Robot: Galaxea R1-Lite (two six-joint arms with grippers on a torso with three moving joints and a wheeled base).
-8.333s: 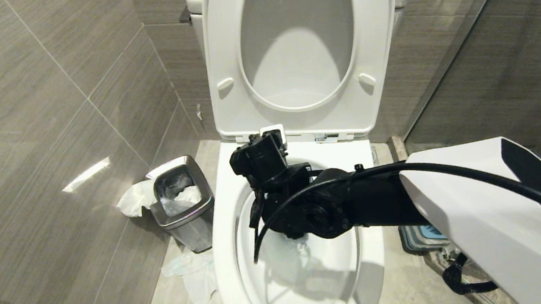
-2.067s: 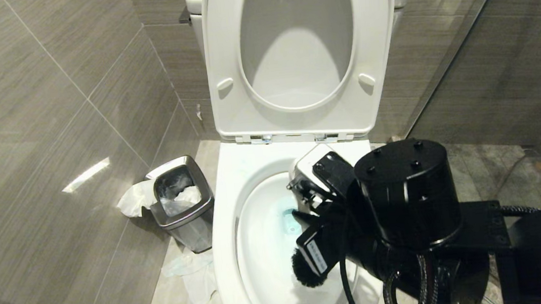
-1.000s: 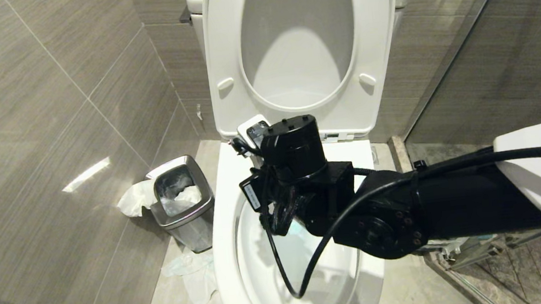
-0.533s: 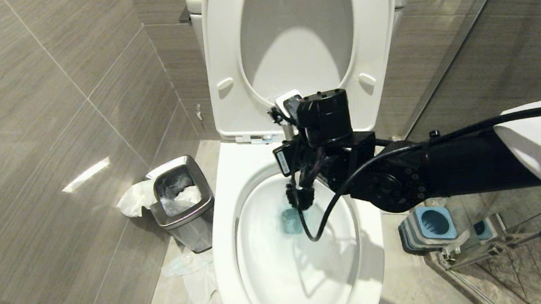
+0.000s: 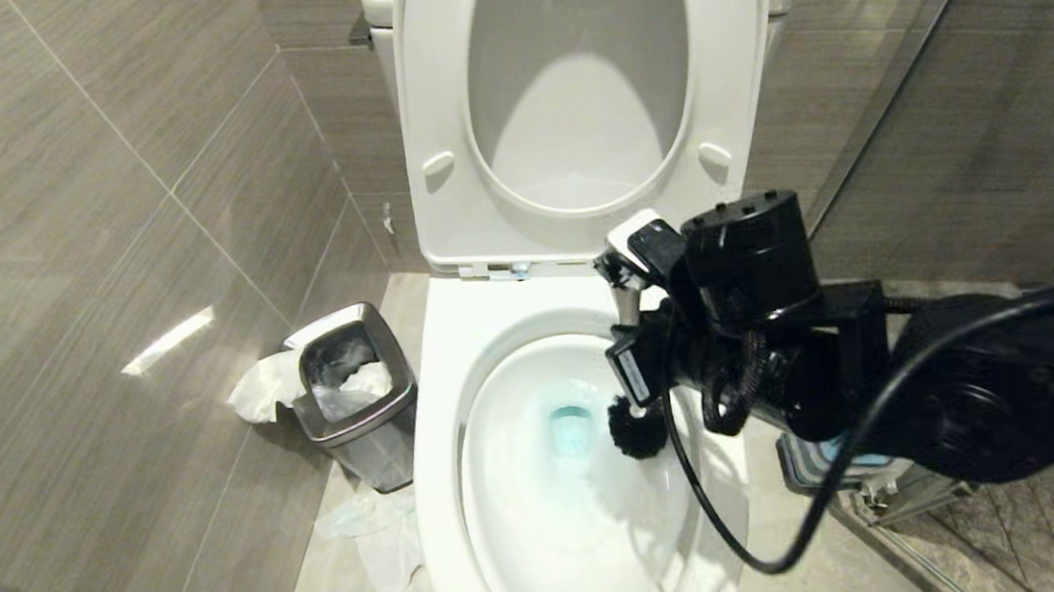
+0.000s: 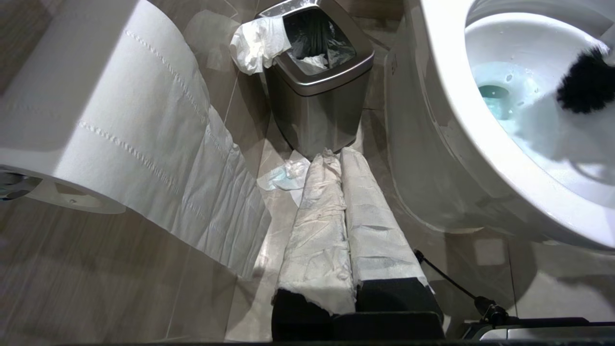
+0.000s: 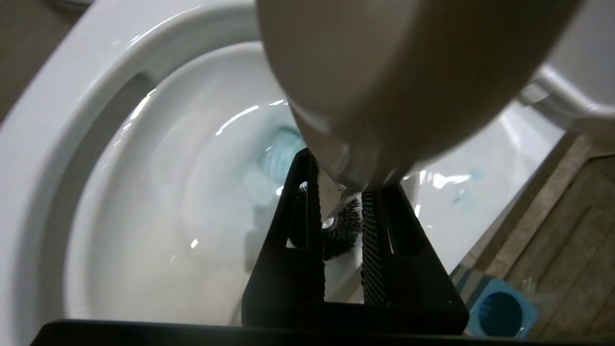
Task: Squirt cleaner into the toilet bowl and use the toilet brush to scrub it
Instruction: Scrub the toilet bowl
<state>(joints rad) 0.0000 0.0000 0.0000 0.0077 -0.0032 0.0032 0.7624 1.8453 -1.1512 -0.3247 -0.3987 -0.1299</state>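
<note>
Fingers of the right gripper (image 7: 342,211) clamp the toilet brush (image 5: 637,426) handle; its dark bristle head hangs below, against the toilet bowl (image 5: 458,380) right wall, beside the turquoise cleaner (image 5: 571,429) pool.

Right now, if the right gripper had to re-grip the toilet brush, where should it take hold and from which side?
Probably the white handle, where the right gripper is clamped now, above the bristle head. Come from the right rim of the toilet bowl: the toilet brush leans toward that side, head low beside the blue cleaner.
</note>
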